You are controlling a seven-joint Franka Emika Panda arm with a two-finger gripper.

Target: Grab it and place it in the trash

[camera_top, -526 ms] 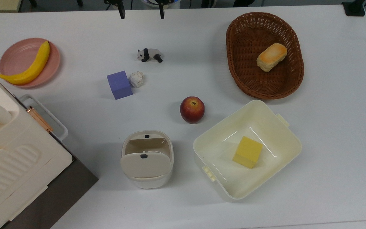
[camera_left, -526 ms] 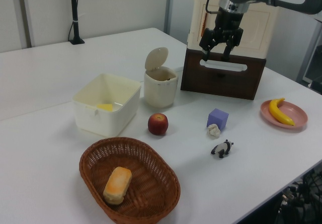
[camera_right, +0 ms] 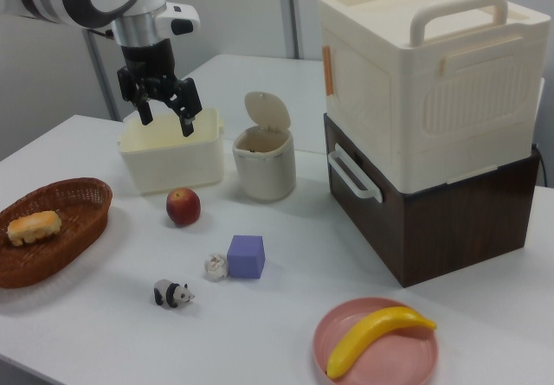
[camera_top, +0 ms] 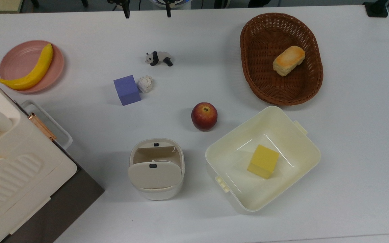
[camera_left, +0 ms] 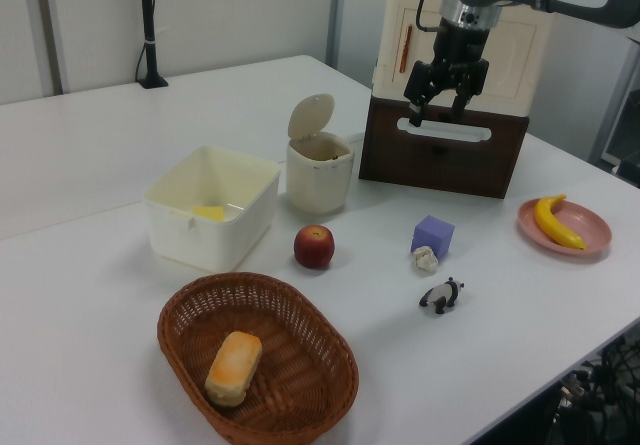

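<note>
The crumpled white paper ball [camera_top: 145,83] lies on the table, touching the right side of a purple cube [camera_top: 127,90] in the top view. It also appears as a small white lump [camera_left: 425,259] in the left view and beside the cube in the right view [camera_right: 215,266]. The trash [camera_top: 156,168] is a small cream bin with its flap lid tilted up [camera_left: 320,170] [camera_right: 264,162]. My gripper [camera_left: 436,115] hangs open and empty high above the table, well apart from the ball [camera_right: 167,121]. Its two dark fingertips poke in at the top view's upper edge [camera_top: 147,11].
A panda figurine [camera_top: 159,58] stands near the ball. An apple [camera_top: 204,116], a cream tub [camera_top: 302,141] holding a yellow block, a wicker basket [camera_top: 248,71] with bread, and a pink plate [camera_top: 12,60] with a banana surround them. A large cream box [camera_right: 415,73] stands stacked on a brown crate.
The gripper has shifted a little to the left view's right. Its fingers stay open. Nothing on the table has moved.
</note>
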